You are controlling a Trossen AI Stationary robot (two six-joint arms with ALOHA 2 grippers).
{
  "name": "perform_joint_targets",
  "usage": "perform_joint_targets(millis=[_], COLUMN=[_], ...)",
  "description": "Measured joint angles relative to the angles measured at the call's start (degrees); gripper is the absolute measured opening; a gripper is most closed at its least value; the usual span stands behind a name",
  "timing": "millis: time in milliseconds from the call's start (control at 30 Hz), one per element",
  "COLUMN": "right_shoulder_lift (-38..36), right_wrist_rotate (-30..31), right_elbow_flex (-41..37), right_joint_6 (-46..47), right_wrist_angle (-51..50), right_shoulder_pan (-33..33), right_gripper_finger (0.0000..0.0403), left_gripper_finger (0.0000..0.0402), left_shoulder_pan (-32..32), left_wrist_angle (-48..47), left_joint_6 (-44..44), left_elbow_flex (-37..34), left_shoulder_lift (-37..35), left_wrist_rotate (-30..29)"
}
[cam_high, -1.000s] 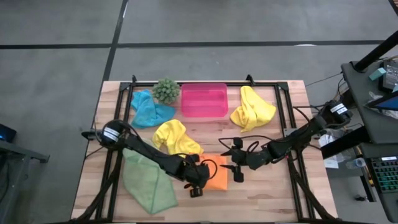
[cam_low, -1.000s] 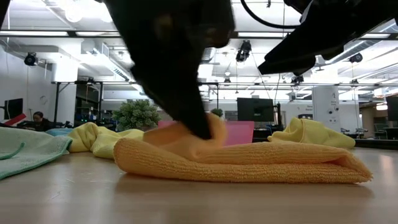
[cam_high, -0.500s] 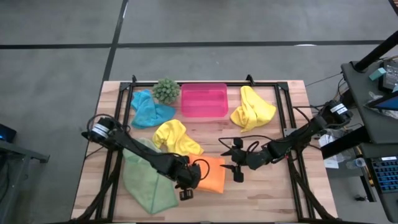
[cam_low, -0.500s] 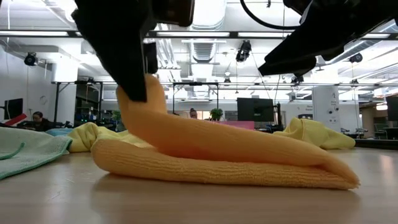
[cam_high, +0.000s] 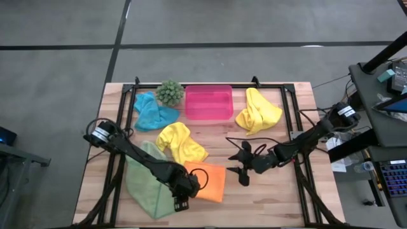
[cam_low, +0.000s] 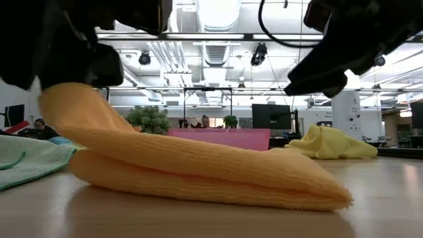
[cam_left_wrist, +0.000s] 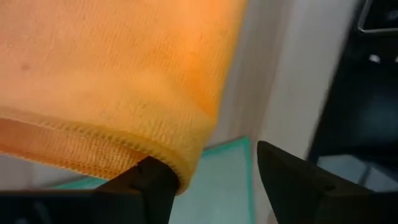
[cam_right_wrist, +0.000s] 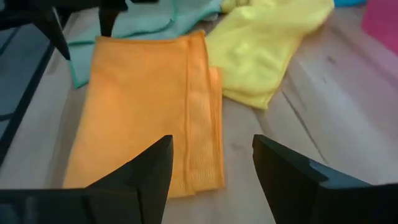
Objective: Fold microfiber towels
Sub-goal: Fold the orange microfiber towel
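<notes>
The folded orange towel [cam_high: 206, 181] lies near the table's front middle. Its left end [cam_low: 66, 106] is raised off the wood. My left gripper [cam_high: 180, 202] stands at that end, pointing steeply down. Its fingers are open around the towel's hemmed edge [cam_left_wrist: 124, 149], partly over the light green towel [cam_high: 149, 187]. My right gripper [cam_high: 241, 170] hovers open just right of the orange towel [cam_right_wrist: 149, 106], touching nothing. A yellow towel [cam_high: 181, 141] lies crumpled behind the orange one. Another yellow towel [cam_high: 257, 111] and a teal towel [cam_high: 151, 111] lie farther back. My left gripper has its fingers apart. The orange towel's hemmed edge [cam_left_wrist: 158, 163] lies against the tip of one finger [cam_left_wrist: 146, 180], and the other finger [cam_left_wrist: 292, 180] stands clear of it. The fingers come from above, slanting down. That end of the towel is raised; the rest lies on the table.
A pink tray [cam_high: 208, 102] and a small spiky green plant [cam_high: 170, 92] stand at the back middle. A black frame [cam_high: 289, 127] runs along the table's sides. Bare wood shows at the front right [cam_high: 273, 203].
My left gripper has gone toward the table's left and near edges, rising a little and tipping. It drew the orange towel's upper layer with it. That end of the towel now stands raised and farther left, and the towel spreads wider; its right end has shifted left too.
</notes>
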Motion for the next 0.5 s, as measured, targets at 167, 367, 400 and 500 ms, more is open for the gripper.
perform_joint_targets(millis=[167, 367, 400, 500], right_shoulder_lift=[5.3, 15.2, 16.5, 20.0], right_wrist_rotate=[-1.1, -3.1, -3.3, -4.0], right_elbow_flex=[-0.5, 1.0, 1.5, 3.0], right_joint_6=[4.2, 6.7, 7.2, 7.3], right_wrist_angle=[3.0, 12.4, 12.5, 12.3], right_shoulder_pan=[0.0, -0.2, -0.2, -0.3], right_gripper_finger=[0.021, 0.021, 0.021, 0.021], left_gripper_finger=[0.0202, 0.0202, 0.0202, 0.0202], left_shoulder_pan=[0.1, 0.0, 0.0, 0.0], left_wrist_angle=[0.0, 0.0, -0.1, -0.1], left_joint_6=[-2.4, -3.0, -3.0, -3.0], left_elbow_flex=[0.0, 0.0, 0.0, 0.0], left_shoulder_lift=[0.0, 0.0, 0.0, 0.0], left_wrist_rotate=[-3.1, -2.9, -2.9, -2.9])
